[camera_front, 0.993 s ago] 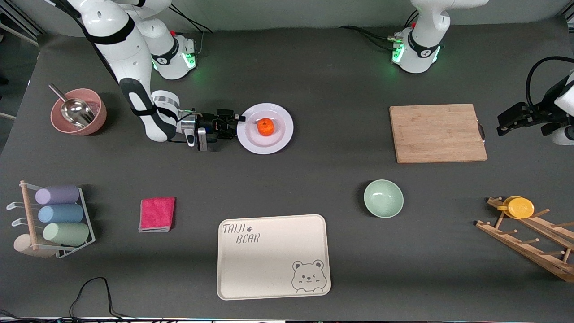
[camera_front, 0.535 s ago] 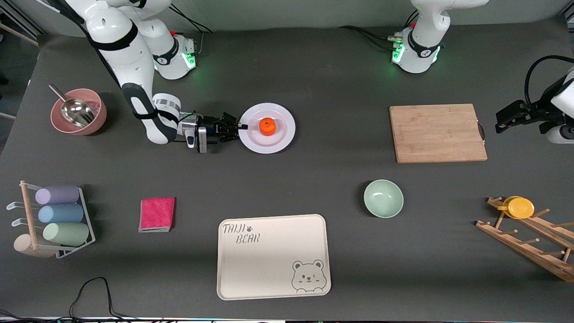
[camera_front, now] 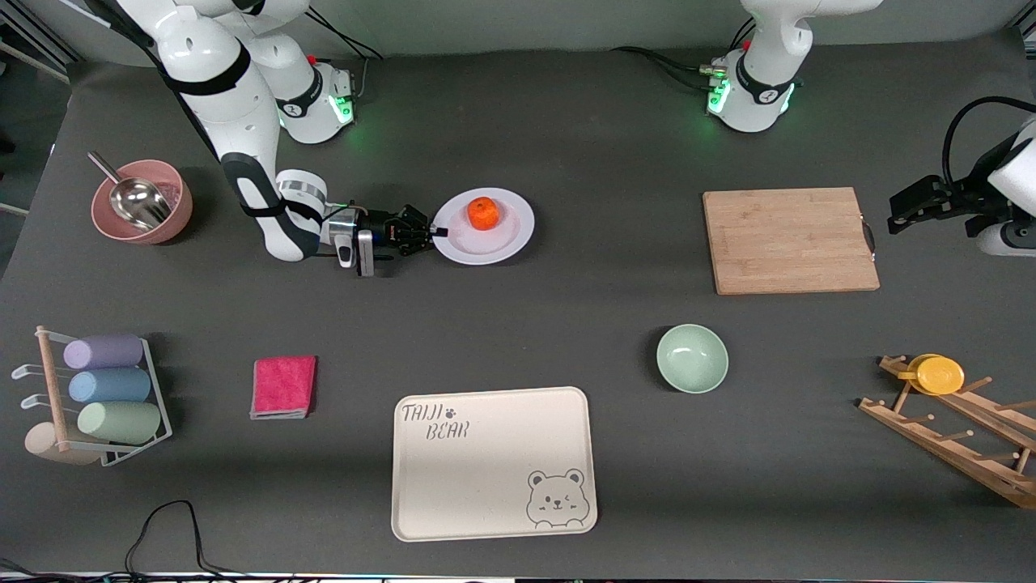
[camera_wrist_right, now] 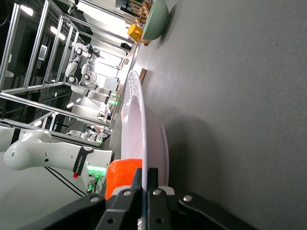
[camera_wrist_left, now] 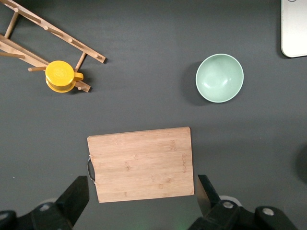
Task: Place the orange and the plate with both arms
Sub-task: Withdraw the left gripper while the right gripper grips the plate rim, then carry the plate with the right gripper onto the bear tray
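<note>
Gripping the plate (camera_front: 502,241) rim, the right gripper (camera_front: 435,231) has yet to lift the orange (camera_front: 483,213); the left gripper (camera_front: 898,219) waits, jaws apart; placement remains.

Dark grey table (camera_front: 566,146) under bright lights, metal framing (camera_wrist_right: 29,62) nearby

Even overhead light, soft shadows, sharp focus throughout.
</note>
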Controlling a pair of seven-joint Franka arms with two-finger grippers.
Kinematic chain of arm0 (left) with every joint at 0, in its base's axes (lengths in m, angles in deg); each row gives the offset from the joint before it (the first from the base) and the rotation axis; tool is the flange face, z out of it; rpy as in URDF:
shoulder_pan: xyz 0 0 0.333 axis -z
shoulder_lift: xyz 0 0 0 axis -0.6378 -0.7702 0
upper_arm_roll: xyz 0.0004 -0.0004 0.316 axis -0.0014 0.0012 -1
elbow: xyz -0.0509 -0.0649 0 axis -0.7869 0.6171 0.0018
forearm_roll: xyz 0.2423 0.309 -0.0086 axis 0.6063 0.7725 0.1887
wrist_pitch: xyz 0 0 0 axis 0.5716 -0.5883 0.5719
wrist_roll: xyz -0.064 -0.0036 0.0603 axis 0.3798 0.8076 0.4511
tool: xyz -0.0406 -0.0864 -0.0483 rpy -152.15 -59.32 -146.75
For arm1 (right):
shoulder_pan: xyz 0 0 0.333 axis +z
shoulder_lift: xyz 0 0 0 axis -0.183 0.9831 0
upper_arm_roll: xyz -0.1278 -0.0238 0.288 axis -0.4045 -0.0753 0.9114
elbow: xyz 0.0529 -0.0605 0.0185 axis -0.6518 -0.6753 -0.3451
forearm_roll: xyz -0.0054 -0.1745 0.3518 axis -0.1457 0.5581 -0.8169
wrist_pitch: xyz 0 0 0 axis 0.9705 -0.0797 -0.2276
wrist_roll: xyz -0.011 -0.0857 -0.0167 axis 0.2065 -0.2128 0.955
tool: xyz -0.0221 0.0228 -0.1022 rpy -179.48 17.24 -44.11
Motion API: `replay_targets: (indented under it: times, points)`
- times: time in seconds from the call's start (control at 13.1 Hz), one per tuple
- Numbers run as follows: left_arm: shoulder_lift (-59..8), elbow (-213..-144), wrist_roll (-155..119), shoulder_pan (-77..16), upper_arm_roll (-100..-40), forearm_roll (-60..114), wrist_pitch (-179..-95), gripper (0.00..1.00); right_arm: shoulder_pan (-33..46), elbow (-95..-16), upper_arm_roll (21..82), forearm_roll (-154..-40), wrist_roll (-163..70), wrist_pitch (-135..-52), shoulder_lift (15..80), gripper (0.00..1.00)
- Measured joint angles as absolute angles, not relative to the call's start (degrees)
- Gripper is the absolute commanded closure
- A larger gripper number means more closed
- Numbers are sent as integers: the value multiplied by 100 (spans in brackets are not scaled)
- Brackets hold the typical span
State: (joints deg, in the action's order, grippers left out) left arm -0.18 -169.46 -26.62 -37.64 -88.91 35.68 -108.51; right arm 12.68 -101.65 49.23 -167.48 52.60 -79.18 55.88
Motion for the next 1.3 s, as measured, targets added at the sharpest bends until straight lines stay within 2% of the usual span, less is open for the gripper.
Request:
replay_targets:
  times: [0.84, 1.3]
  points:
    - [-16, -16951, -2676, -3764, -8892, 3564, -10862, 0, 1272, -9968, 4909, -16690, 3510, -7969, 5572, 100]
    - [-17, -16960, -2670, -3764, -8904, 3433, -10884, 0, 1215, -9820, 4799, -16281, 2298, -7964, 4904, 100]
